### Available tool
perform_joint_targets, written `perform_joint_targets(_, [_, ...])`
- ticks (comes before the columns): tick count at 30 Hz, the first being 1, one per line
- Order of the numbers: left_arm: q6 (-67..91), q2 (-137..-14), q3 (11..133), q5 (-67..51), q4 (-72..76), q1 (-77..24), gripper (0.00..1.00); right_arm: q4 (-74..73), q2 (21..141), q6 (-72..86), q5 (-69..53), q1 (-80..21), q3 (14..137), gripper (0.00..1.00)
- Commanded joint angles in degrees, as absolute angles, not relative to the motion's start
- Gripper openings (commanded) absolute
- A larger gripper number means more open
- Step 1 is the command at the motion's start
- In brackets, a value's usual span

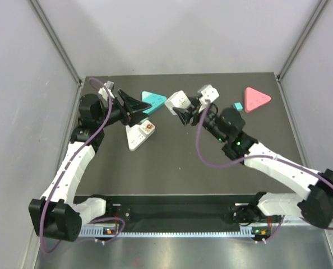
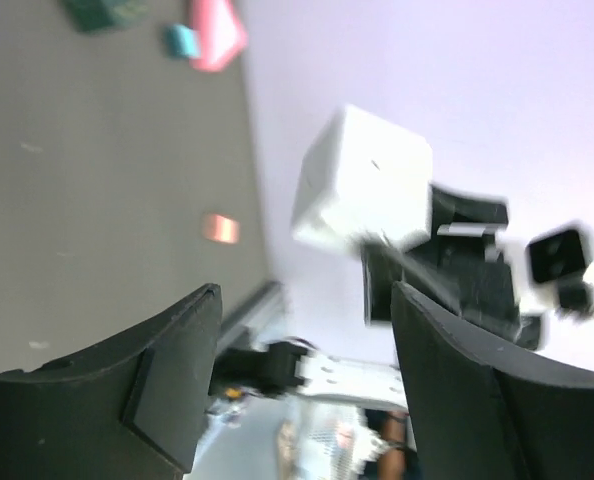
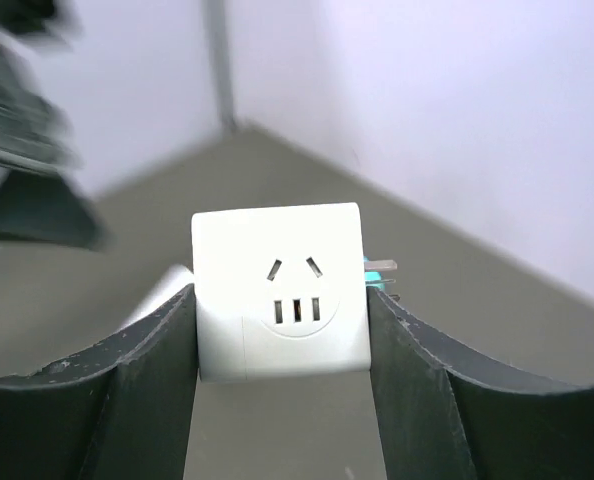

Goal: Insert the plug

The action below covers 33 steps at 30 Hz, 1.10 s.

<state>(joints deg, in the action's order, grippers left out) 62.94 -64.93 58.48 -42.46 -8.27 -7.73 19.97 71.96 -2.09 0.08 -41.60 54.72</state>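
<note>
My right hand (image 3: pixel 279 335) is clamped on the white cube adapter (image 3: pixel 277 270), one finger flat against each side. The socket face is turned to the wrist camera and a metal prong (image 3: pixel 381 266) pokes out of one side. Seen from above, the adapter hangs over the tabletop (image 1: pixel 177 168), beyond and to the right of the white triangular block (image 1: pixel 138 135). My left hand (image 1: pixel 144 106) hovers over that block's far end, its fingers spread wide with nothing between them. I judge the step in hand to be handing the plug over to my left hand in the air, on its way to its socket, which I take to be in the block (its orange-brown patch is too small for me to read). To insert it well after that I would turn the wrist until the prongs face the block, line them up before lowering, and press straight and slowly. The free hand could steady the block so it cannot slide. By count: one adapter, one white block, one larger teal piece (image 1: pixel 153 101) just beyond the block, and two hands. Well to the block's right lie one pink triangle (image 1: pixel 257 99) and one small teal block (image 1: pixel 237 106).
</note>
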Motion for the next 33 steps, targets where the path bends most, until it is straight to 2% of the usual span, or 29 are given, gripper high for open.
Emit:
perform_joint_targets(1, [80.83, -61.62, 53.01, -51.24, 13.95, -8.09, 0.73, 37.42, 67.25, -5.96, 3.77, -49.53, 49.49, 0.0])
perform_joint_targets(7, [90.59, -57.92, 50.98, -49.75, 18.98, -8.61, 0.78, 43.76, 66.09, -19.67, 10.09, -61.15, 49.04, 0.0])
perform_joint_targets(10, [96.3, -55.55, 48.08, -49.66, 23.9, -8.79, 0.8, 45.7, 66.97, -23.46, 11.86, -63.53, 49.39, 0.0])
perform_joint_targets(20, [99.23, -50.89, 43.86, -49.4, 23.38, -9.58, 0.82, 57.65, 70.83, -31.99, 13.72, -66.88, 47.9, 0.0])
perform_joint_targets(29, [106.61, -53.7, 42.71, -47.11, 33.39, -11.51, 0.82, 72.22, 75.66, -37.09, 12.83, -69.34, 45.97, 0.0])
perform_joint_targets(33, [103.01, -54.05, 43.33, -46.32, 27.51, -12.04, 0.82, 79.27, 79.18, -38.5, 16.08, -70.58, 46.14, 0.0])
